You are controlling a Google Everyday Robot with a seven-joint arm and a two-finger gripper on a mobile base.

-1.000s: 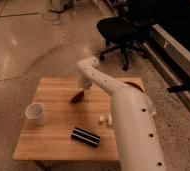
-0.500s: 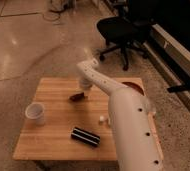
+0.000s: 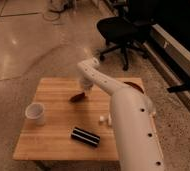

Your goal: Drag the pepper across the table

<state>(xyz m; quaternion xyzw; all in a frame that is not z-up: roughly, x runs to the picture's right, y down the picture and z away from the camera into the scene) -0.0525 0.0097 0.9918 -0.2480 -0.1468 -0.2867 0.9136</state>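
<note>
The pepper (image 3: pixel 77 97), a small slim dark red-brown thing, lies on the light wooden table (image 3: pixel 53 127) near its middle, toward the far side. My white arm reaches from the lower right across the table. My gripper (image 3: pixel 84 90) hangs down from the wrist right above the pepper's right end, at or touching it.
A white cup (image 3: pixel 35 113) stands at the table's left side. A black bar with white stripes (image 3: pixel 85 136) lies near the front. A small white object (image 3: pixel 102 119) lies beside my arm. A black office chair (image 3: pixel 119 30) stands on the floor beyond the table.
The pepper and my gripper have stayed in about the same place over the table. The cup and the black bar have not moved.
</note>
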